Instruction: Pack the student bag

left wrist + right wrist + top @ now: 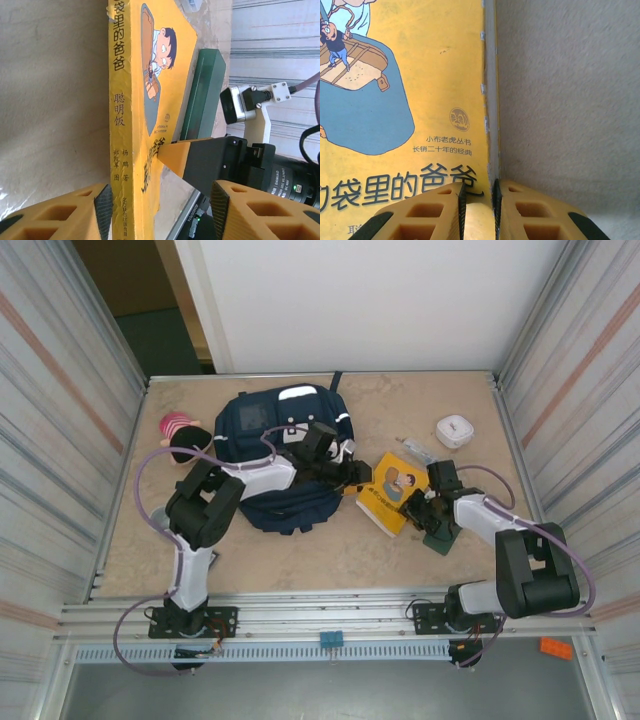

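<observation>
The right gripper (478,210) is closed to a narrow slit on the edge of a yellow paperback picture book (395,125) with a cartoon cover and Chinese lettering, its orange fingers (445,212) pinching the cover's right side above the pale, speckled bench (570,100). From above, this gripper (422,504) meets the book (392,490) at its right edge, right of centre on the bench (300,560).

The left gripper (160,210) stands part open with the book's spine (122,125) between its two orange fingers (102,200), gripping nothing. One orange finger of the right gripper (172,152) lies across the cover in the same view. In the overhead view the left gripper (358,475) sits at the book's left edge, its arm reaching over the bag.

A dark green oblong box (202,90) lies just beside the book's right side, and shows from above (441,536) near the right gripper.

The student bag (275,440), a large navy-blue fabric backpack with white patches, lies flat at the far centre-left of the bench, just left of the book and partly under the left arm.

A plush doll with a pink striped hat (180,435) lies against the bag's left side. A small white rounded case (455,430) sits at the far right, well apart from the bag.
</observation>
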`<action>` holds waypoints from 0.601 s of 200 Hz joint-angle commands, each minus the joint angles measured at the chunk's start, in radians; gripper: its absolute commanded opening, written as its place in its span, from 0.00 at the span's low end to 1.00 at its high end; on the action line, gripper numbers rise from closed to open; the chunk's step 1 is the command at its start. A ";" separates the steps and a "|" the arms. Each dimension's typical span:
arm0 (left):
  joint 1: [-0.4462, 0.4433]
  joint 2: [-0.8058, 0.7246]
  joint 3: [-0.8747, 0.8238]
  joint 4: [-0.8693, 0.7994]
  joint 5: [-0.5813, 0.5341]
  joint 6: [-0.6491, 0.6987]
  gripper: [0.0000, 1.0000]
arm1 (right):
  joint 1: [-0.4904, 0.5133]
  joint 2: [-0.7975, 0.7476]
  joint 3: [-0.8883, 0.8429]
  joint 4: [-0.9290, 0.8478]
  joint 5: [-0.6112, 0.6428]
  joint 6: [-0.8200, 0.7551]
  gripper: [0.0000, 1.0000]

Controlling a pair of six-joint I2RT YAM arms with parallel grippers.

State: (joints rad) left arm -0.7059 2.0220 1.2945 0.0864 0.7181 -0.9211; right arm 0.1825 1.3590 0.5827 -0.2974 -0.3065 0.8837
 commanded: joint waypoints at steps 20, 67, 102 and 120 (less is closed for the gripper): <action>-0.051 -0.046 -0.126 0.190 0.138 -0.150 0.57 | 0.063 -0.011 -0.045 0.136 -0.131 0.072 0.22; -0.052 -0.098 -0.096 -0.116 -0.030 0.045 0.38 | 0.081 -0.040 -0.040 0.116 -0.114 0.069 0.23; -0.047 -0.160 -0.087 -0.189 -0.153 0.103 0.11 | 0.081 -0.132 0.003 0.040 -0.085 0.035 0.46; -0.047 -0.224 -0.124 -0.123 -0.191 0.060 0.04 | 0.080 -0.220 0.034 -0.001 -0.057 0.031 0.56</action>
State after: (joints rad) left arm -0.7532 1.9148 1.1759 -0.0589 0.6170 -0.8753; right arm 0.2562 1.2442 0.5545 -0.2314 -0.3927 0.9318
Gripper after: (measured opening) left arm 0.188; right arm 0.518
